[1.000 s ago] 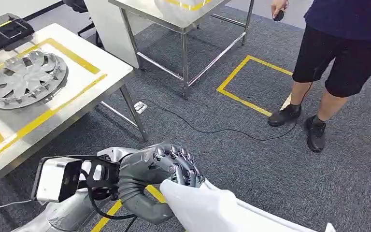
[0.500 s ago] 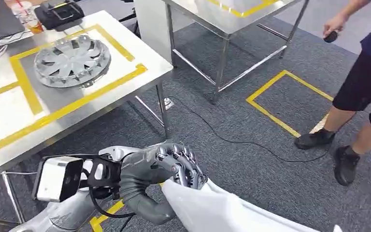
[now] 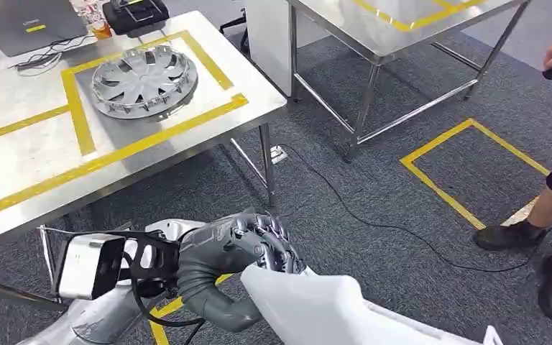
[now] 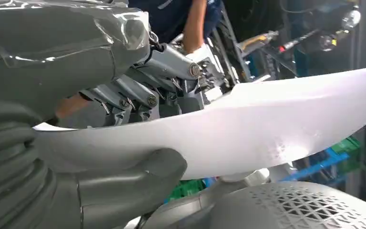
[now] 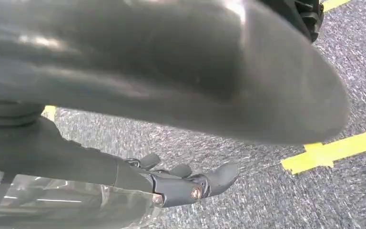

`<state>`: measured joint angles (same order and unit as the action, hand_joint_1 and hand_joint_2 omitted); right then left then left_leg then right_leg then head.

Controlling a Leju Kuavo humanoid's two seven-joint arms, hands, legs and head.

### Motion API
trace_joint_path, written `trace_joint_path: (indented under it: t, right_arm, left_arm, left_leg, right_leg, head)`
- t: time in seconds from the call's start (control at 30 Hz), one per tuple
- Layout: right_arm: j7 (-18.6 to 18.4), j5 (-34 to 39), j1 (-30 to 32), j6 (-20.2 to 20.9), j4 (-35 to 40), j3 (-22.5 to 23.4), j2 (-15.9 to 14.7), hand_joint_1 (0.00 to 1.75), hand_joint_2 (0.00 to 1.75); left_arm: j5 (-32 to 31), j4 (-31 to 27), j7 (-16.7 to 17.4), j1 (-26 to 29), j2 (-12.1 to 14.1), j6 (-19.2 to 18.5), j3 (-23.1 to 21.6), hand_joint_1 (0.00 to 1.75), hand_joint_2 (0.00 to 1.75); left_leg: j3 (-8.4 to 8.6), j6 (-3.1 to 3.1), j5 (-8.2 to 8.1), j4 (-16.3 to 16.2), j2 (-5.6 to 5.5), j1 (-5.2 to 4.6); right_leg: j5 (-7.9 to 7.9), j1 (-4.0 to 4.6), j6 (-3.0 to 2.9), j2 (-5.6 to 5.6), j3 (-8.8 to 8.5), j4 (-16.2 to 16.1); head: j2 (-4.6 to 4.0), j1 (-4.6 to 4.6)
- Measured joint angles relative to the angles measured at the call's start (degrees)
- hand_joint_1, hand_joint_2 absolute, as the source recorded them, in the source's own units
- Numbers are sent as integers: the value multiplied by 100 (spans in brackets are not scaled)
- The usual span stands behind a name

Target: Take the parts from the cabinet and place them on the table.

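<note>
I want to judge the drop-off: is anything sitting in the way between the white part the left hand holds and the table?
Nothing visible blocks it. The left hand holds the white part just off the table corner; the hubcap fills the far taped box only.

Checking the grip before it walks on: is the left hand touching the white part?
Touching. The left wrist view shows the left hand gripping the white part, fingers above, thumb beneath.
</note>
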<state>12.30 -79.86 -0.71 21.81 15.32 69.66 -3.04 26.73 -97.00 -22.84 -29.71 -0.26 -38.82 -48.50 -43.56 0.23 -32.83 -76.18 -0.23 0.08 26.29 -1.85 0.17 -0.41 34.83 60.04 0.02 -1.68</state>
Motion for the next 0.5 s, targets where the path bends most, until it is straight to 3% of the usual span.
trace_joint_path:
  t: [0.03,0.07,0.13,0.17,0.2,0.23,0.3,0.33,0.37,0.4,0.47,0.5]
  right_arm:
    - [-37,11,-1,4,0,28,0,0,0]
    - [-57,15,-4,15,0,37,2,0,0]
    - [-92,24,-11,70,4,52,13,0,0]
    - [-98,35,-9,94,7,59,26,0,0]
    - [-103,50,-11,116,4,66,107,0,0]
    - [-111,63,-10,120,33,79,70,0,0]
    - [-116,68,-10,144,48,107,103,0,0]
    - [-116,68,-18,168,57,109,120,0,0]
    - [-116,63,-15,179,61,109,131,0,0]
    - [-116,63,-12,197,79,111,125,0,0]
    - [-116,63,8,195,94,118,118,0,0]
    - [-118,63,29,195,105,122,100,0,0]
  left_arm:
    - [0,11,0,2,11,0,0,154,175]
    - [-2,17,0,1,17,0,0,154,175]
    - [2,20,-11,-8,17,0,0,154,175]
    - [11,20,-18,-23,15,0,2,154,175]
    - [20,20,-28,-25,15,0,4,154,175]
    - [20,20,-31,-46,13,0,4,154,175]
    - [22,22,-31,-44,24,0,9,154,175]
    - [24,17,-35,-46,22,0,13,154,175]
    - [24,17,-35,-26,9,0,20,154,175]
    - [33,22,-39,-51,9,2,15,154,175]
    - [22,31,-37,-70,2,11,2,154,175]
    - [20,39,-28,-48,4,18,-7,154,175]
  left_leg:
    - [-90,5,50,-99,4,8]
    - [-32,20,224,85,7,9]
    - [446,127,780,1080,16,-15]
    - [680,221,925,1554,57,-61]
    - [734,269,800,1618,147,-93]
    - [744,275,806,1687,136,-135]
    - [756,286,800,1714,101,-167]
    - [836,322,827,1836,77,-165]
    - [1026,276,930,2036,36,-70]
    - [1089,300,948,2105,6,-90]
    - [1090,305,941,2101,-64,-98]
    - [1087,309,933,2098,-124,-102]
  right_leg:
    - [7,8,-6,-33,-6,0]
    - [24,20,-7,-53,-21,0]
    - [50,58,-13,-73,-88,-6]
    - [63,56,-11,-80,-115,-18]
    - [65,70,8,-96,-120,-40]
    - [63,23,35,-109,-111,-51]
    - [66,8,99,-165,-147,-96]
    - [45,35,137,-179,-218,-182]
    - [55,40,126,-141,-185,-98]
    - [146,53,113,-63,-91,75]
    - [478,50,65,-14,347,875]
    - [608,45,68,-8,589,1291]
  head:
    - [0,2]
    - [0,0]
    - [0,0]
    - [0,0]
    - [0,51]
    - [0,30]
    - [0,2]
    - [0,-2]
    - [0,29]
    - [0,18]
    - [0,55]
    - [0,48]
